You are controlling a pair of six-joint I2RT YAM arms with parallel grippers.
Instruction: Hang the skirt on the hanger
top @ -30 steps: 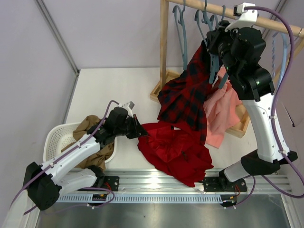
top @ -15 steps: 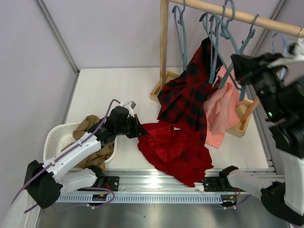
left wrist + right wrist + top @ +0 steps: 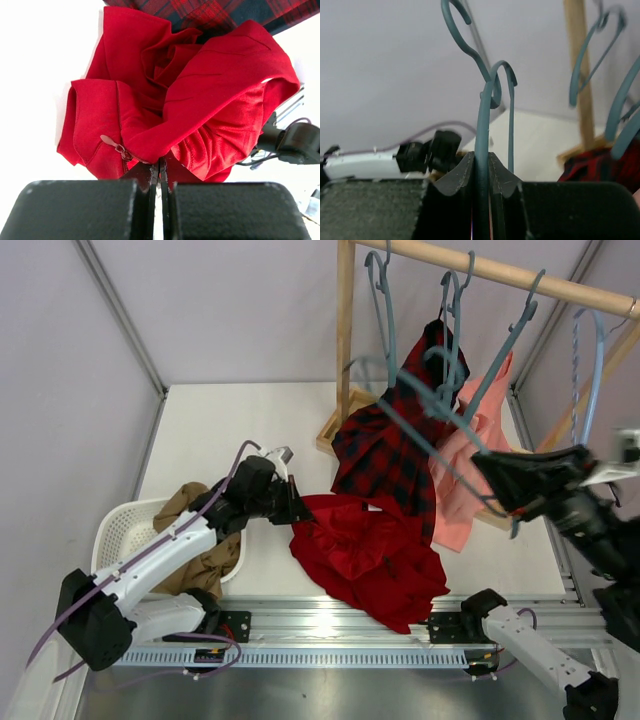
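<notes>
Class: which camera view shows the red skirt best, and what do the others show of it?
Left wrist: the skirt fills the frame, folds and zip clear, the left gripper's jaws shut on its edge. Top external shows it smaller, crumpled on the table. Right wrist shows none of it.

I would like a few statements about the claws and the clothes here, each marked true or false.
1. The left claw pinches the skirt. True.
2. The right claw is empty. False: it grips a hanger.
3. The skirt is on the hanger. False: it lies crumpled on the table.
4. A brown garment lies in the basket. True.
</notes>
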